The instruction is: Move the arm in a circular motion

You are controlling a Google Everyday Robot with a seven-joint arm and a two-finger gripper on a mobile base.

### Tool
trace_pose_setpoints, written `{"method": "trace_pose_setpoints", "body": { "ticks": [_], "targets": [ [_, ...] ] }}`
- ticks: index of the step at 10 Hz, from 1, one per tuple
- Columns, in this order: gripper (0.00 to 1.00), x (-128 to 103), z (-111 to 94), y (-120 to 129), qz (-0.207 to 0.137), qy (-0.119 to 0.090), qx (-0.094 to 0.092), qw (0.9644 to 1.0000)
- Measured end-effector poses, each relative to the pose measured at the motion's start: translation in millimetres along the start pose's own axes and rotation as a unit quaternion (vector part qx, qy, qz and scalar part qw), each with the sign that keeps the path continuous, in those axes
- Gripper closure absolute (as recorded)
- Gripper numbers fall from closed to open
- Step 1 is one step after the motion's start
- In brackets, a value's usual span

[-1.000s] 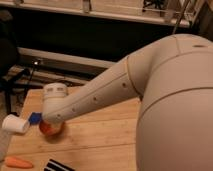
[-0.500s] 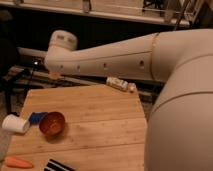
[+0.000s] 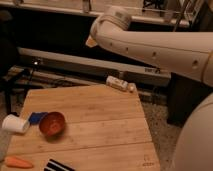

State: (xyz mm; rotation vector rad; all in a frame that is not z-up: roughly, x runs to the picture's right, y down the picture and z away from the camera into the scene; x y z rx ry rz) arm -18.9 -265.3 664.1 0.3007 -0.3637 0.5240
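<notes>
The arm (image 3: 160, 47) is a thick off-white tube with a row of small dark holes. It reaches from the right edge to the top middle of the camera view. Its rounded capped end (image 3: 112, 21) hangs high above the far edge of the wooden table (image 3: 100, 112). The gripper does not show; only a small tan tip (image 3: 91, 42) pokes out under the capped end. Nothing on the table touches the arm.
A red bowl (image 3: 52, 123), a blue item (image 3: 36, 118) and a white cup (image 3: 14, 124) on its side lie at the table's left. An orange carrot (image 3: 17, 162) and a striped object (image 3: 57, 165) sit at the front left. A white bottle (image 3: 119, 83) rests at the far edge.
The arm has swung up and to the right, from low over the red bowl to high above the table's far edge. The objects on the table have stayed put.
</notes>
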Motion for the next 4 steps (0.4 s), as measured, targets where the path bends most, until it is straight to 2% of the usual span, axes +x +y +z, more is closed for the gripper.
{"method": "trace_pose_setpoints", "body": {
  "ticks": [1,2,3,4],
  "targets": [
    [0.2,35.8,0.1,8.8,0.028,0.02,-0.005,0.9994],
    [0.2,69.9,-1.0,30.7,0.051,0.045,-0.018,0.9975],
    [0.2,105.4,-4.9,81.6,0.067,0.081,-0.049,0.9932],
    [0.2,123.0,-10.7,123.0,0.068,0.104,-0.076,0.9893]
  ]
}}
